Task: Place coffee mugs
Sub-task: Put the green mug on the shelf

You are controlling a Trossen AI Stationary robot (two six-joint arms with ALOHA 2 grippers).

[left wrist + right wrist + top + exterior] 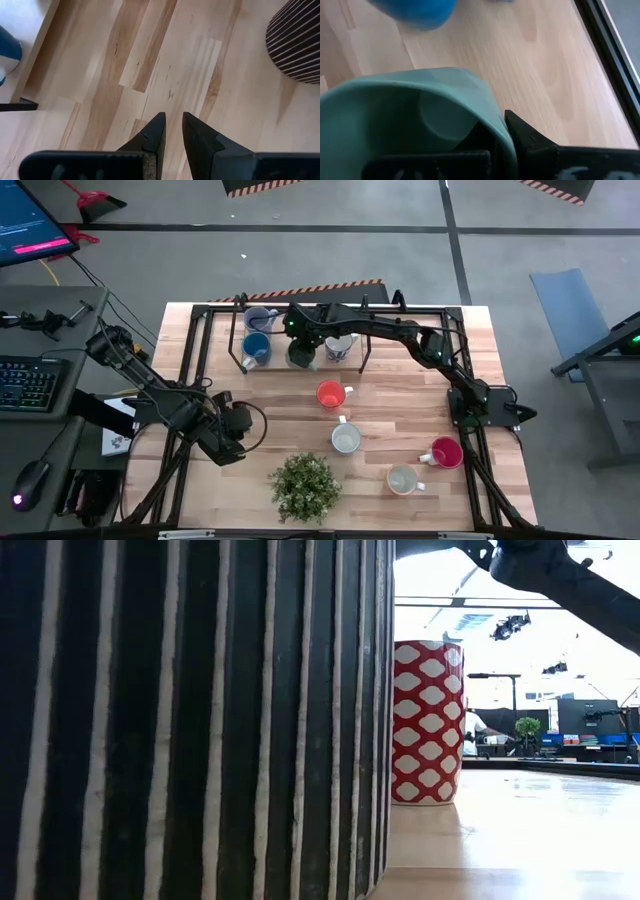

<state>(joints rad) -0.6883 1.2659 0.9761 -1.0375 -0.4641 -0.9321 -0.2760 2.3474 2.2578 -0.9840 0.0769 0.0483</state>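
My right gripper (300, 345) reaches to the table's far side and is shut on a green mug (420, 110), beside a blue mug (256, 348), a grey-blue mug (262, 320) and a white mug (340, 346). An orange mug (331, 394), a pale mug (346, 439), a red mug (446, 452) and a cream mug (402, 479) stand on their bases across the table's middle and right. My left gripper (172, 131) hangs over bare wood near the left front, open by a narrow gap, with nothing in it. My right gripper holds the green mug by its rim wall (496, 120), one finger inside the cup and one finger (525, 135) outside. The fingers slant down at it from the table's right. Whether the mug's base is on the table, I cannot tell.
A leafy plant (305, 485) in a black striped pot (300, 40) stands at the front middle, right of my left gripper. A dark metal frame (200, 370) runs along the table's left, far and right sides. Bare wood lies between the far mugs and the plant.
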